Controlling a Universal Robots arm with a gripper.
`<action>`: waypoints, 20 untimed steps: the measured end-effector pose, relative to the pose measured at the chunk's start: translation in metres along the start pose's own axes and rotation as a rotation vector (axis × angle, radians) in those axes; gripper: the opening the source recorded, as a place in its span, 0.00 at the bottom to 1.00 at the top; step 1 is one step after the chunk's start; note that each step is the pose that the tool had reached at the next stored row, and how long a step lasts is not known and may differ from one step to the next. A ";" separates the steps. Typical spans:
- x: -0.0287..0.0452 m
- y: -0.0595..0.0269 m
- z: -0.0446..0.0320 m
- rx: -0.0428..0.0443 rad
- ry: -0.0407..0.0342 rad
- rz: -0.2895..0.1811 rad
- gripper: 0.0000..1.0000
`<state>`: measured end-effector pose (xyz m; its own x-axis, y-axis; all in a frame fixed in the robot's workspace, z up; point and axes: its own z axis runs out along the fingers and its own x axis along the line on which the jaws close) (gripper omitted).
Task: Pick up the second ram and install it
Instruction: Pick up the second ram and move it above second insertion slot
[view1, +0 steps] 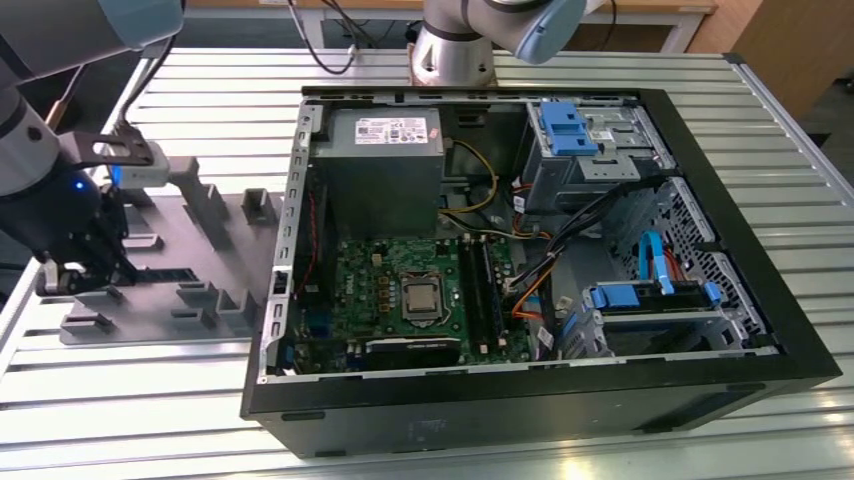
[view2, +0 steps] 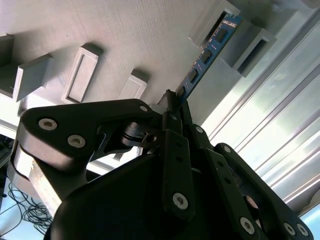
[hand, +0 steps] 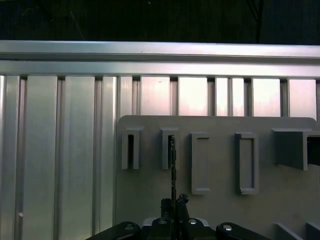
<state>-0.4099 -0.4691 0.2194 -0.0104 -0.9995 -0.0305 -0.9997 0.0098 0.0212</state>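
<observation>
The second ram (view2: 207, 52) sits pinched between the fingers (view2: 174, 130), reaching ahead to a raised block of the holder tray (hand: 220, 215), which lies on the desk (hand: 65, 150).

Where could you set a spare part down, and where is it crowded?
Free: slatted table between the grey holder tray and the exterior view's lower edge; the strip at the exterior view's right of the computer case. Crowded: inside the case, and the tray around the gripper holding the second ram.

The arm (view1: 27, 140) has silver-grey tubes with pale blue-grey joint caps. Its jaws and their flat linked bars are matte black, fastened by round silver screws.
</observation>
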 end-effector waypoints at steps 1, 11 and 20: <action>0.0000 0.0000 -0.0004 0.0001 -0.0001 0.000 0.14; -0.0002 0.0001 -0.0036 0.0001 -0.0001 0.000 0.14; -0.0004 0.0001 -0.0057 0.0001 0.0000 0.000 0.14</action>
<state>-0.4099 -0.4688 0.2252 -0.0105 -0.9995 -0.0305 -0.9997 0.0098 0.0212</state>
